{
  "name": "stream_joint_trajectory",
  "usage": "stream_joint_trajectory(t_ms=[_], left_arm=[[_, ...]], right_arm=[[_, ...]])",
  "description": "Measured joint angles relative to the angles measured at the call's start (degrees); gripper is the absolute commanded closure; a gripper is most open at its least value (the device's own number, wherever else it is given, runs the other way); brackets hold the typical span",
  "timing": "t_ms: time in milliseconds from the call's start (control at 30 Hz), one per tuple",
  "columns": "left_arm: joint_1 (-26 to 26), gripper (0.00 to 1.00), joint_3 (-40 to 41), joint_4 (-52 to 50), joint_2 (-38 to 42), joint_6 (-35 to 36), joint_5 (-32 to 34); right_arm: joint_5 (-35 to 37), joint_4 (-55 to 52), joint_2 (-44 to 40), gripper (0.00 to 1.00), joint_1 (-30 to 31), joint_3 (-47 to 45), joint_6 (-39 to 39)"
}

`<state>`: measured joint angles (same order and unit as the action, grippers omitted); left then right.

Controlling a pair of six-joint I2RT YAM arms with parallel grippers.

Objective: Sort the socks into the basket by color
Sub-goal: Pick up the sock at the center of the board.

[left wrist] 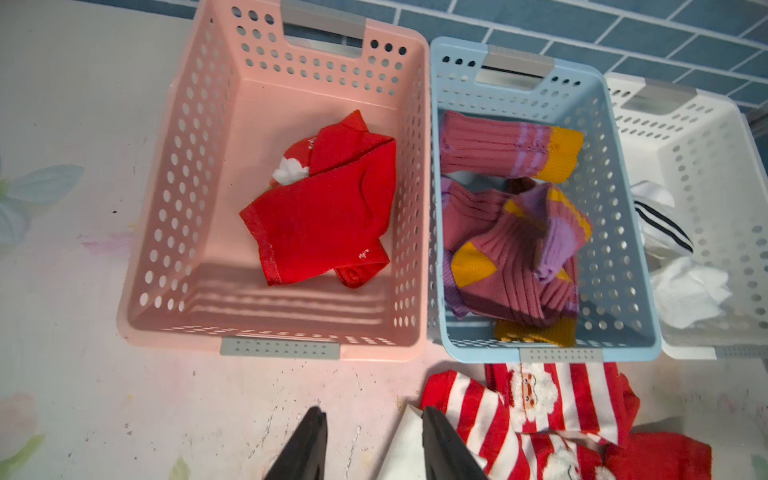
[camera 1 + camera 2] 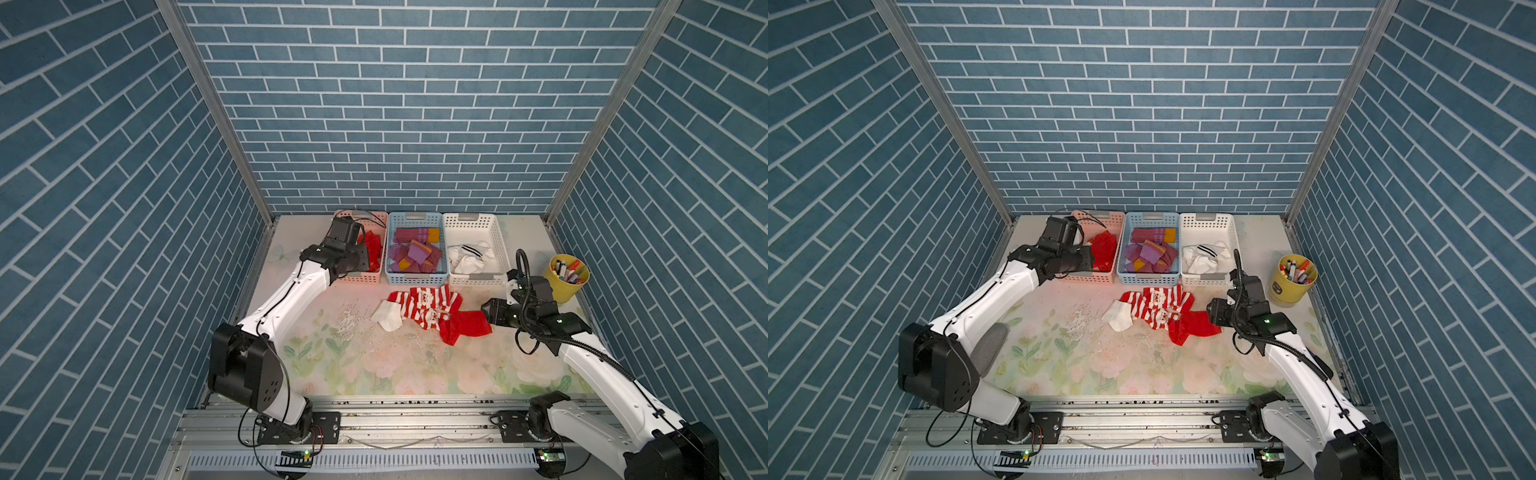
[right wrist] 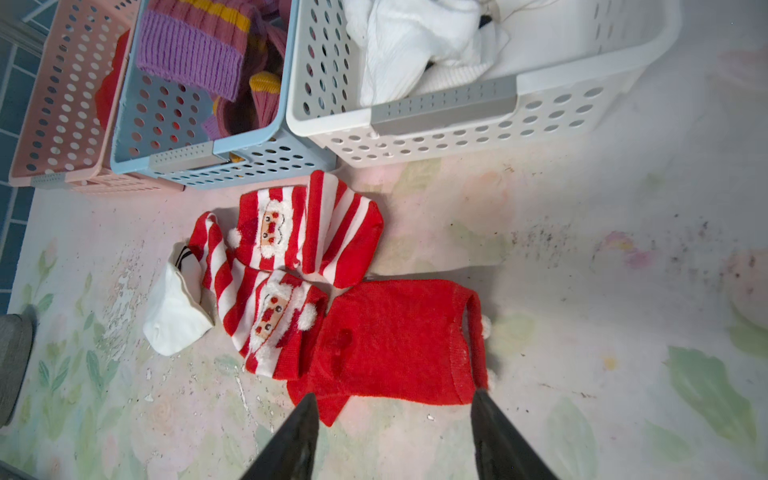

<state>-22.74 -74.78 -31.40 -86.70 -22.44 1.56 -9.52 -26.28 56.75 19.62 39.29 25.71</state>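
Mid-sort. Your left gripper (image 1: 372, 411) parted, empty, by pink basket (image 1: 208, 124). Your right gripper (image 3: 394, 395) gapes wide, empty, over plain red sock (image 3: 395, 332) on table (image 3: 582, 270), touching striped Santa socks (image 3: 316, 232). Next: lower, pinch, carry to pink basket.

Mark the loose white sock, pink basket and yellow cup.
white sock (image 3: 176, 316), right wrist view, its middle.
pink basket (image 1: 195, 174), left wrist view, left wall.
yellow cup (image 2: 567, 293), a top view, outer wall.
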Motion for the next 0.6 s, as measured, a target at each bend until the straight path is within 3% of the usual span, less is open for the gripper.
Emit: stream_joint_trajectory(t_ms=[367,600], left_arm=[[-4.3,0.54,8.3,0.4,3.5,-2.6,1.4],[-4.4,0.54,10.8,0.4,3.5,-3.8,1.4]], right_arm=[[0.2,2.6,9.4,0.26,7.4,-1.7,0.9],[4.2,3.2,15.2,0.24,12.2,-1.6,1.0]])
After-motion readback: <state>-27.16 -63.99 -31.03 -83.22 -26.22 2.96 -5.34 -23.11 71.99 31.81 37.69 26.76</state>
